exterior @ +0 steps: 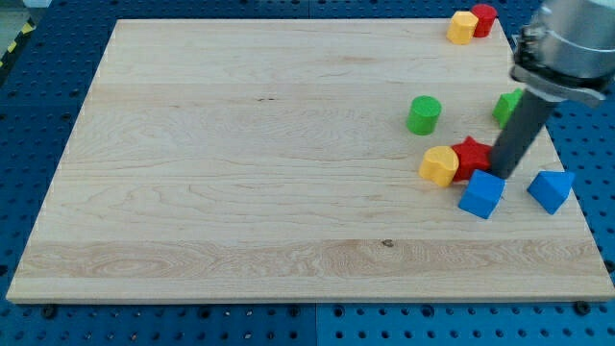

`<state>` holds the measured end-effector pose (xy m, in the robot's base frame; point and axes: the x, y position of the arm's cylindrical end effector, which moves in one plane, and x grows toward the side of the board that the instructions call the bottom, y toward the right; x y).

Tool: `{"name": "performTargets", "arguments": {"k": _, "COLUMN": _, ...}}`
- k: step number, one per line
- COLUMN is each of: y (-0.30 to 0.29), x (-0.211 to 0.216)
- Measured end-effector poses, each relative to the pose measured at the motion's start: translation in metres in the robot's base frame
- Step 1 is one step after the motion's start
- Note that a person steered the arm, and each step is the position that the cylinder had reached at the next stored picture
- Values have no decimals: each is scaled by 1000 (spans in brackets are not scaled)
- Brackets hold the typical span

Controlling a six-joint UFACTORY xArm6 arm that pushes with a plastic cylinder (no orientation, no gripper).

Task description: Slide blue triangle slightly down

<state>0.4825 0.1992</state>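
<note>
My tip [500, 176] stands at the right of the board, at the upper right edge of a blue block [479, 195], touching it or nearly so. A second blue block [551, 190], wedge-like with a point toward the view's bottom, lies to the right of the tip, near the board's right edge. I cannot tell for certain which of the two is the triangle. A red block [470, 156] lies just left of the tip, with a yellow block [439, 165] against its left side.
A green cylinder [424, 114] stands above the yellow block. A green block [506, 106] is partly hidden behind the rod. A yellow block [462, 28] and a red block [483, 18] sit together at the board's top right corner [519, 21].
</note>
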Motion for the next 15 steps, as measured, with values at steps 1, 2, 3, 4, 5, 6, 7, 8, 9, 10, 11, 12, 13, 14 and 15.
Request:
{"name": "performTargets", "arguments": {"k": 1, "y": -31, "x": -2}}
{"name": "performTargets", "arguments": {"k": 2, "y": -40, "x": -2}}
{"name": "performTargets", "arguments": {"k": 3, "y": 26, "x": -2}}
{"name": "performTargets", "arguments": {"k": 4, "y": 122, "x": -3}}
{"name": "performTargets", "arguments": {"k": 5, "y": 146, "x": 0}}
{"name": "performTargets", "arguments": {"k": 6, "y": 145, "x": 30}}
{"name": "performTargets", "arguments": {"k": 7, "y": 146, "x": 30}}
{"name": "performTargets", "arguments": {"k": 8, "y": 146, "x": 26}}
{"name": "performTargets", "arguments": {"k": 9, "y": 145, "x": 15}}
{"name": "performTargets", "arguments": {"k": 10, "y": 139, "x": -9}}
{"name": "performTargets", "arguments": {"k": 11, "y": 127, "x": -33}}
{"name": "performTargets", "arguments": {"k": 12, "y": 108, "x": -25}}
{"name": "performTargets", "arguments": {"k": 13, "y": 97, "x": -24}}
{"name": "performTargets", "arguments": {"k": 14, "y": 83, "x": -20}}
{"name": "performTargets", "arguments": {"k": 15, "y": 74, "x": -12}}
